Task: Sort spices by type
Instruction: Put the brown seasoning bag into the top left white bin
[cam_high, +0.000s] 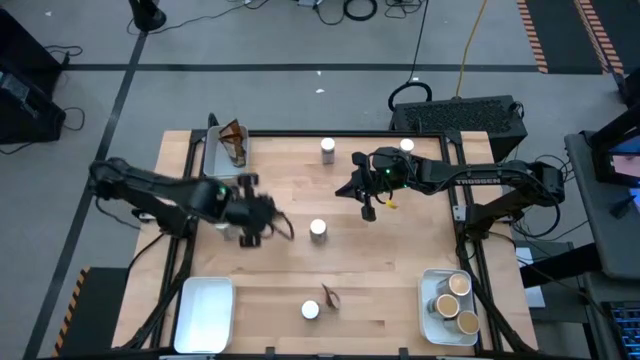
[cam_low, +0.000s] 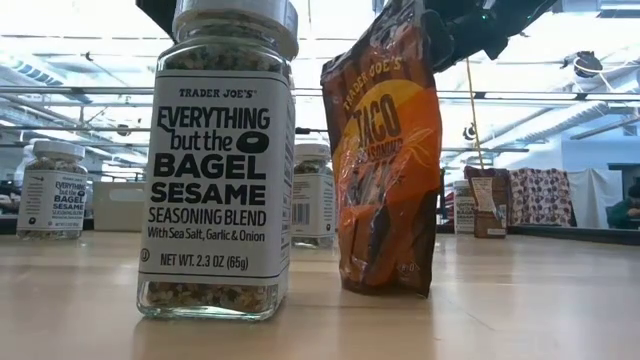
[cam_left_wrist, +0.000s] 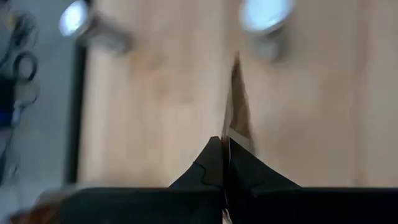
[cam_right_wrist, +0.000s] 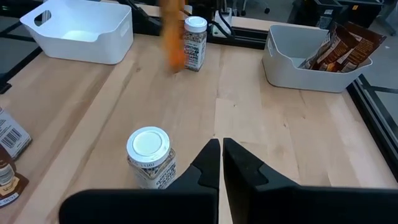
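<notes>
Above table (cam_high: 400, 270), left gripper (cam_high: 262, 222) pinches sachet (cam_left_wrist: 235, 102) (shut)

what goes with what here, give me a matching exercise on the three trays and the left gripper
Places are as seen in the high view.

Column one:
1. top-left tray
2. bottom-left tray
3. bottom-right tray
4. left gripper

Column two:
a. tan-lidded jars inside
b. shut on a sachet
c. brown sachets inside
d. nothing showing inside

Pairs: 1-c, 2-d, 3-a, 4-b
</notes>
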